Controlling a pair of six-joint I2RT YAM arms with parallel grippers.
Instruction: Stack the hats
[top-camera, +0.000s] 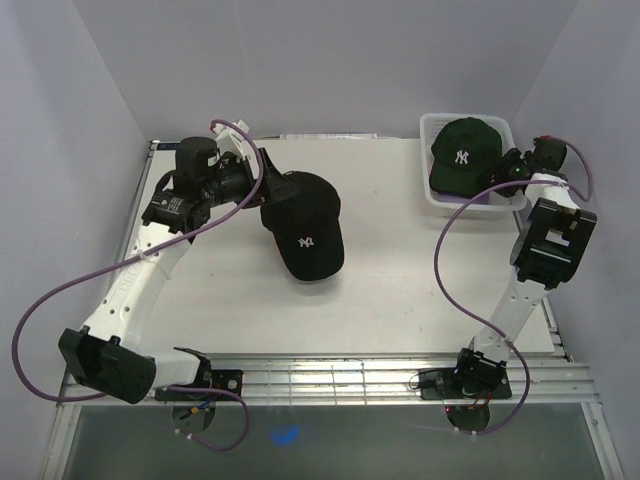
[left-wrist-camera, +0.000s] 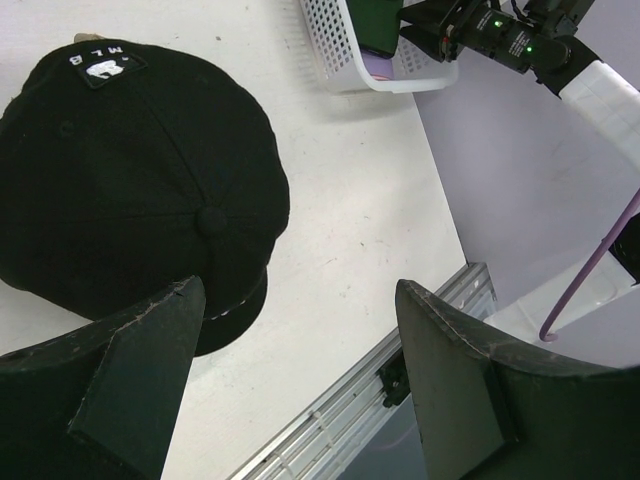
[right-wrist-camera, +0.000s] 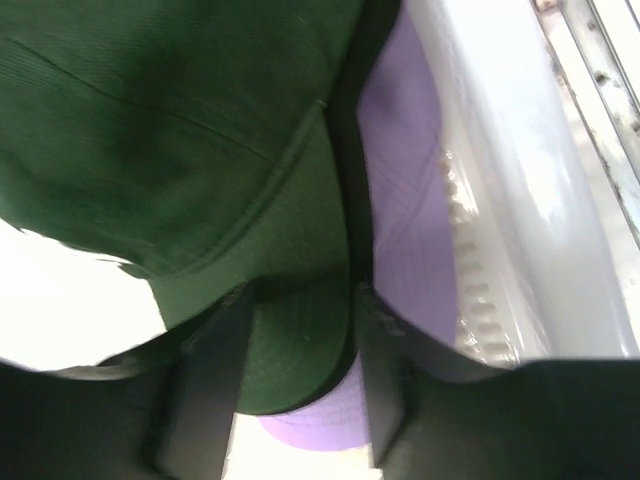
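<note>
Left to right. Left gripper (left-wrist-camera: 298, 292): jaws released and spread wide above the table (top-camera: 400, 270), nothing between them. Black hat (left-wrist-camera: 130, 180): lies crown-up on the table left of centre. In the left wrist view its nearest edge meets the tip of the left-hand finger (left-wrist-camera: 150, 340), while the rest of the hat sits beyond the gap, not inside it. White mesh basket (top-camera: 452, 207): at the far right corner, well apart from the black hat. Dark green hat (top-camera: 462, 150): on top in the basket, over a lavender hat (right-wrist-camera: 410, 200). Right gripper (right-wrist-camera: 300, 375): at the basket's right side, jaws straddling the green brim, one finger (right-wrist-camera: 215, 380) on each flank; whether they clench it cannot be told
</note>
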